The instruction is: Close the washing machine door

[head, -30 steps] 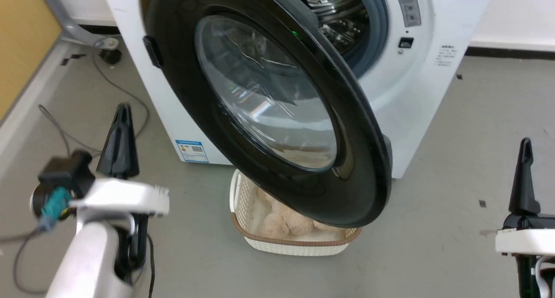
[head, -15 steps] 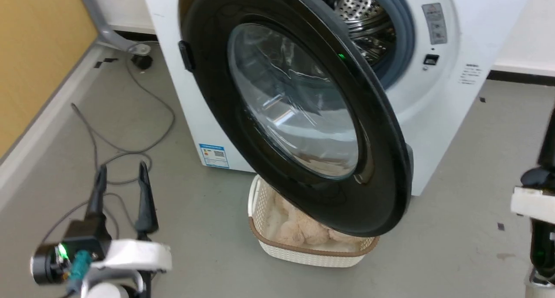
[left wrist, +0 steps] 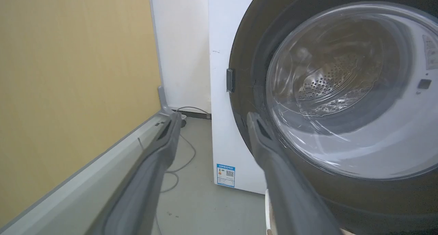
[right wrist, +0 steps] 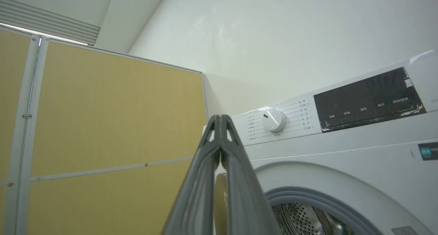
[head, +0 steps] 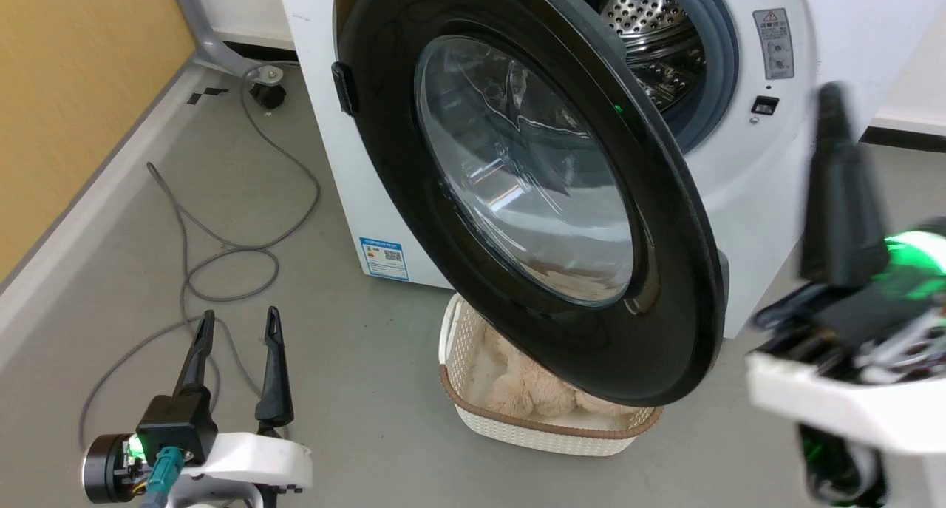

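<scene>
Basket [head: 532, 438] w/ plush toy [head: 528, 393] under open washer door [head: 517, 175]; L hand [head: 240, 316] spread, R hand [right wrist: 219, 118] pressed together.

Grey floor [head: 355, 390], smooth, with a few small dark specks. The white washing machine [head: 347, 197] stands on it at the back, and I note a blue sticker [head: 384, 256] low on its front. Just in front of the machine a cream perforated basket [head: 517, 438] with a brown rim sits on the floor, a beige plush toy [head: 528, 393] inside. On my left a grey cable [head: 236, 250] lies in loose loops, running back towards a black caster [head: 266, 95] under a grey metal leg [head: 211, 46]. Two black tape bits [head: 207, 94] lie beside the caster
</scene>
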Available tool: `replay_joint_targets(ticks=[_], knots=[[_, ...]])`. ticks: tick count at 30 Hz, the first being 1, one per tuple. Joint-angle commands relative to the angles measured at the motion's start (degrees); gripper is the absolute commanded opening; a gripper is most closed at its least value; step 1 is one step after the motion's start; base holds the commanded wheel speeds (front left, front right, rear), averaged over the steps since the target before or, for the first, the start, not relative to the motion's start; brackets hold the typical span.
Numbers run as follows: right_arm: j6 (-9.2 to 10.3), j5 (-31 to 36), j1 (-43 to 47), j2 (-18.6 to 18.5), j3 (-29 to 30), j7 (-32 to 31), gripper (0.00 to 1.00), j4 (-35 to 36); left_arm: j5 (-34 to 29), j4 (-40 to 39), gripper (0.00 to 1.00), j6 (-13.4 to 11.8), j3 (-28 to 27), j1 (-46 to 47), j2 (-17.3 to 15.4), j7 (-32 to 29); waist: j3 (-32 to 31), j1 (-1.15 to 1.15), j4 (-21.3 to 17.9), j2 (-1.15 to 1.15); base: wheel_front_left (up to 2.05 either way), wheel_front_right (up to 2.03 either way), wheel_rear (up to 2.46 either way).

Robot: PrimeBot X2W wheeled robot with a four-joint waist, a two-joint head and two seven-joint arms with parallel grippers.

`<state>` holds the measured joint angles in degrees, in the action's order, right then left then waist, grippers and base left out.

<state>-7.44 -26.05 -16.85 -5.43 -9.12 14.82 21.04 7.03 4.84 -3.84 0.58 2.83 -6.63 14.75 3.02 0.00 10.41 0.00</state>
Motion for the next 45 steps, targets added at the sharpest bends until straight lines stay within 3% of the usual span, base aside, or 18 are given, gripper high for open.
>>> replay_joint_targets(ticks=[1,11,20,31,45], knots=[[-0.05,-0.8,-0.8,-1.1,-1.7,0.2,0.0,0.4,-0.5,0.1,1.0,0.3,-0.3,-0.5,0.3,0.2,0.1,0.0,-0.2,0.0,0.0,0.0,0.0],[-0.05,0.9,-0.5,-12.1,-20.9,0.2,0.0,-5.0,-1.8,-0.1,1.0,1.4,-1.9,-0.1,1.7,0.2,0.5,0.0,-1.8,0.0,0.0,0.0,0.0],[-0.05,5.3,2.1,-16.7,-27.8,0.2,0.0,-16.4,-2.7,-0.5,1.0,2.0,-2.7,0.3,2.5,0.2,1.6,0.0,-3.3,0.0,0.0,0.0,0.0],[-0.05,7.9,1.3,-16.3,-22.6,0.2,0.0,-28.9,-3.7,-1.3,1.0,2.4,-2.5,1.9,3.2,0.2,4.8,0.0,-4.6,0.0,0.0,0.0,0.0],[-0.05,10.3,-8.3,-17.1,-9.2,0.2,0.0,-35.5,-3.6,-2.8,1.0,2.6,0.2,6.5,3.6,0.2,13.0,0.0,-3.2,0.0,0.0,0.0,0.0]])
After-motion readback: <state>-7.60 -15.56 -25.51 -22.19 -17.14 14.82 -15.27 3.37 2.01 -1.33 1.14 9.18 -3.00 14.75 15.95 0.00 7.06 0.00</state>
